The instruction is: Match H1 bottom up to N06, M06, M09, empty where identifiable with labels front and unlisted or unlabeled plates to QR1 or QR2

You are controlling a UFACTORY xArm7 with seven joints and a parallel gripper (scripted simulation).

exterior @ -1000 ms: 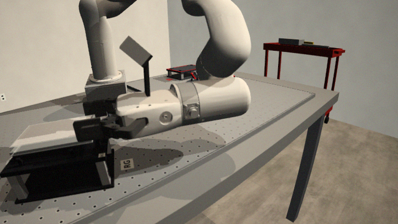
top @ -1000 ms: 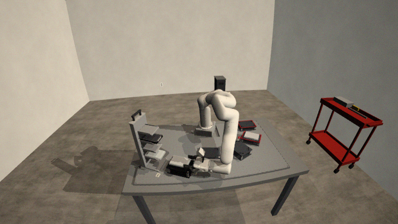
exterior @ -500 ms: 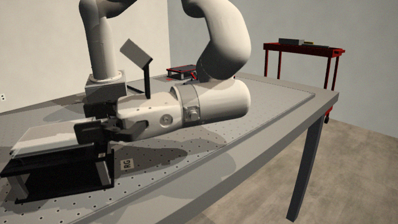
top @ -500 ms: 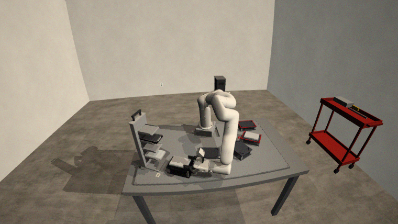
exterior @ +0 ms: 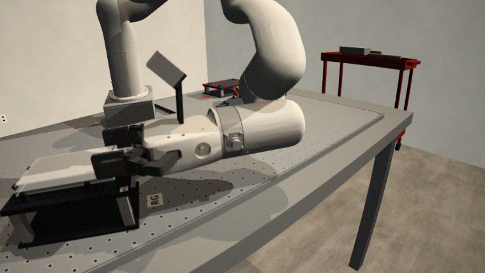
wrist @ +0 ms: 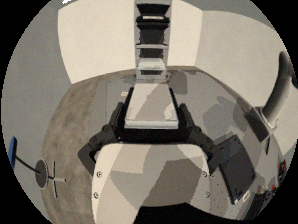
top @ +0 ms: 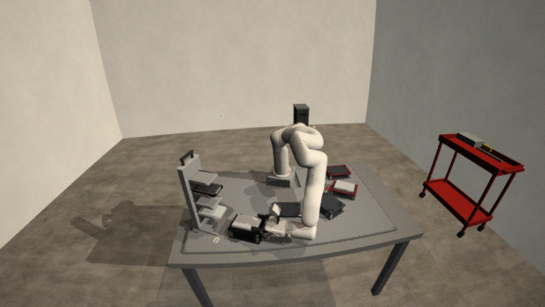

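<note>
End effector (exterior: pixel 113 152) is open around the plate's near short end, the plate resting on the black nest (exterior: pixel 67 206) marked RG. Plate is appearing stiff, light, slippery; gripping its side walls is advisable.

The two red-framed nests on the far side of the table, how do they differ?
The nearer red-framed nest carries a pale plate; the farther red-framed nest shows only a dark top with nothing pale on it. The arm partly hides the nearer one's left end; the farther one shows almost whole. Both share red trim.
</note>
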